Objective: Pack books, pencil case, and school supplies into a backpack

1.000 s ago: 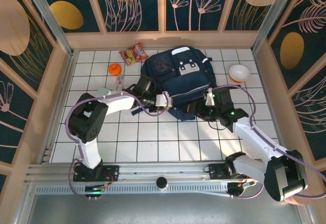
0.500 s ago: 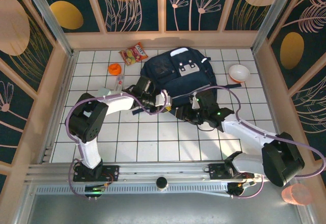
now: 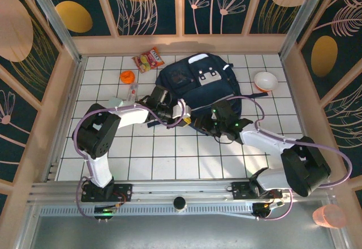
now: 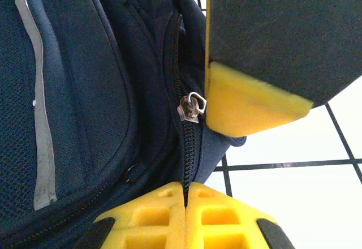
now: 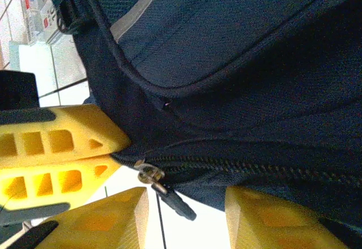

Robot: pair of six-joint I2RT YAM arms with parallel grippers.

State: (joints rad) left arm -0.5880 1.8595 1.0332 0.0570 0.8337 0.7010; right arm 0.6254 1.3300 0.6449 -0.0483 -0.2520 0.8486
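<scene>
lying: one backpack (image 3: pixel 223 90), one bowl (image 3: pixel 265 81), one packet (image 3: pixel 148 60)

We see a white tiled table (image 3: pixel 169 153), navy backpack (image 3: pixel 198 87) lying at its far middle, red-orange snack packet (image 3: pixel 148 60) and small orange object (image 3: pixel 127 76) far left, white bowl (image 3: pixel 265 81) far right

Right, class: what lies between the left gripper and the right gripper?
The zip slider and dark pull tab of the backpack, in the right wrist view: just past the shut left gripper, the tab inside the open right gripper.
</scene>
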